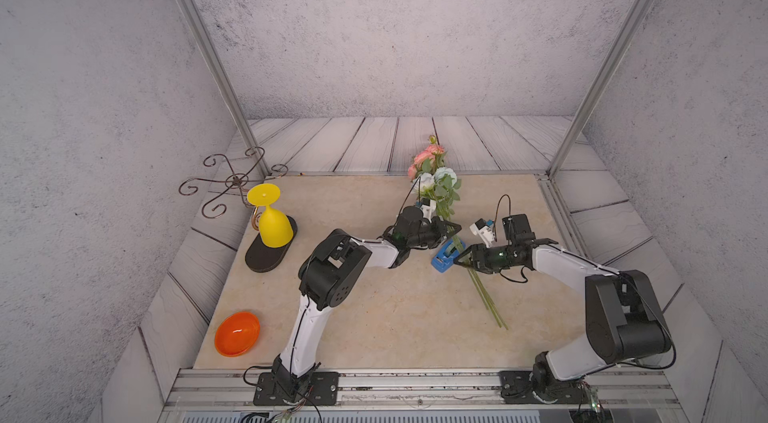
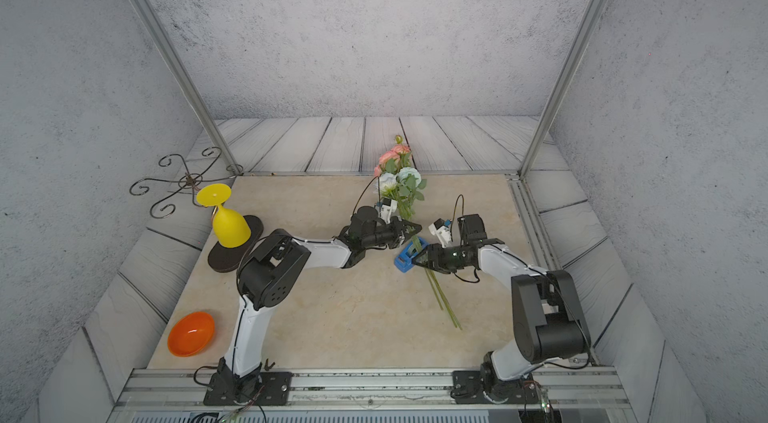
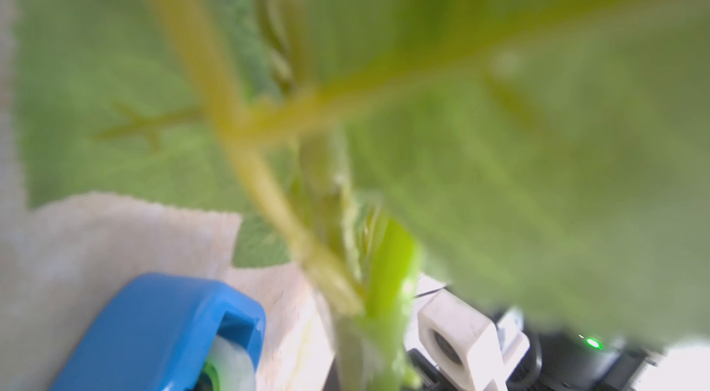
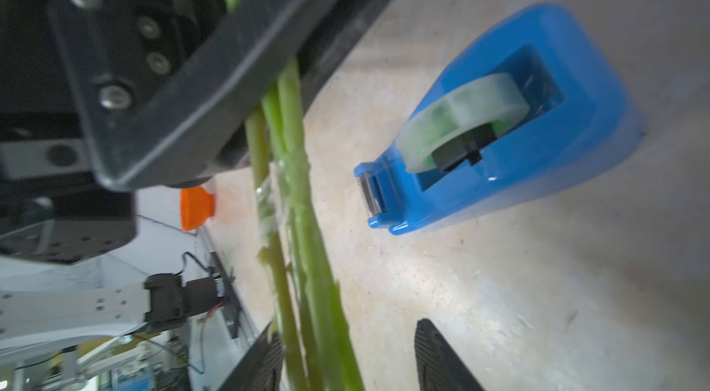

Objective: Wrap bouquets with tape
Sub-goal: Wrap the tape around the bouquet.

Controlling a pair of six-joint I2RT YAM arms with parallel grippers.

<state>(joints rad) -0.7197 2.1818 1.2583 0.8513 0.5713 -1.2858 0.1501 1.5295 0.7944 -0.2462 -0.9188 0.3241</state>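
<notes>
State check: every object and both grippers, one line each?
left gripper: shut on bouquet stems
right gripper: open, fingers astride the stems
bouquet: held, some clear tape on stems
tape dispenser: upright on table, roll loaded
yellow goblet: upside down on dark base
orange bowl: empty

The left arm (image 1: 305, 329) and right arm (image 1: 557, 263) are built alike: smooth white shells between bulky black joint housings (image 1: 332, 271); each rises from a flat black base plate (image 1: 297, 387); thin black cables (image 1: 505, 202) loop above the wrists, beside small white camera mounts (image 1: 484, 231); a green light (image 1: 501, 252) glows on the right wrist; the left gripper (image 1: 455, 229) is black plate studded with silver screws (image 4: 114, 96); the right gripper (image 1: 459, 261) carries what look like ribbed black pads (image 4: 438, 354).
</notes>
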